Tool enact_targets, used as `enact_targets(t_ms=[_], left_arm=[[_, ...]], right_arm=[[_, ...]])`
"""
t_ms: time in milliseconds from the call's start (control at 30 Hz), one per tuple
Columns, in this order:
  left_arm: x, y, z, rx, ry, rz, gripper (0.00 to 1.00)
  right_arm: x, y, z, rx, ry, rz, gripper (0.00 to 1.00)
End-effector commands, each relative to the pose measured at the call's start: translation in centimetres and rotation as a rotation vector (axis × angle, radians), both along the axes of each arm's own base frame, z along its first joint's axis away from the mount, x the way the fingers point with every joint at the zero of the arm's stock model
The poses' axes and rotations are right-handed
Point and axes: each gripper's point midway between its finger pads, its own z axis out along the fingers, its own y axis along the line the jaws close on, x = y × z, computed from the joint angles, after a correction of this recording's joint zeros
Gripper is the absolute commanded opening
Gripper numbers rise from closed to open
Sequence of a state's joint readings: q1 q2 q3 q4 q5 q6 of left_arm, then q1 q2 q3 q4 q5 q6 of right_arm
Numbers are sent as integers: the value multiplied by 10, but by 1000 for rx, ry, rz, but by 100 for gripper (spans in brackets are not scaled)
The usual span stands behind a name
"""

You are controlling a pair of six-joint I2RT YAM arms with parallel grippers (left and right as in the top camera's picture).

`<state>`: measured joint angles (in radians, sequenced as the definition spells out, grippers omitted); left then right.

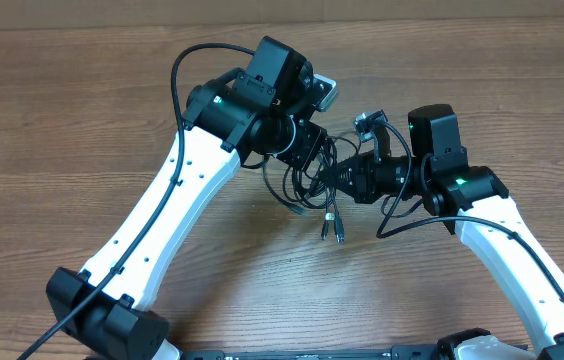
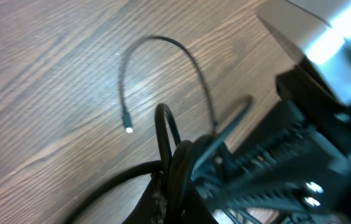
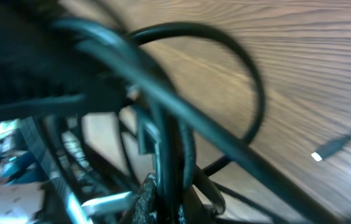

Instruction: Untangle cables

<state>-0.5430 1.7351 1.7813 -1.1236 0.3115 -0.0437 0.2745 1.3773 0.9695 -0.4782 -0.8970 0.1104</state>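
We log left gripper (image 1: 314,150) and right gripper (image 1: 350,178) close together, each pinching strands of the cables (image 1: 302,192) — silvery plug ends (image 1: 332,228) hang above the table (image 1: 82,100).

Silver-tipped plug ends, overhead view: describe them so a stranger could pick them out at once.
At the middle of the wooden table, the left gripper and right gripper pinch a tangle of thin black cables. Just below that tangle in the picture, two plug ends hang side by side. Their silvery tips set them apart from the all-black loops above.
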Motion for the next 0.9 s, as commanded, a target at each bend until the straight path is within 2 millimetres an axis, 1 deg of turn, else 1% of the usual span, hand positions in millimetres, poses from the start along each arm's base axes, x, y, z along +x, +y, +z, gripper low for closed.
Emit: enact_targets(t_ms=[0,67,233,300,467,567,800,867], left_arm=[[20,6,8,43,-95,30,4],[22,9,7,51,-99,42,4],[27,17,7,60,-101,68,4],[29,21,6,63,-96,80,4],[26,26,2,76,-68,92,4],[24,27,1,82,-59,91,4],[18,31,-3,102,-35,85,4],[18,36,-5,130,-36,92,4]], right_arm=[[-40,22,47,218,-33,245,4],[-45,23,53,249,-30,275,4],[-46,24,56,263,-41,289,4],[-48,25,62,291,-66,316,4],[-54,27,84,375,-158,407,4],[-58,27,93,412,-204,455,4],[-70,24,107,478,-262,550,4],[-74,23,110,493,-267,572,4]])
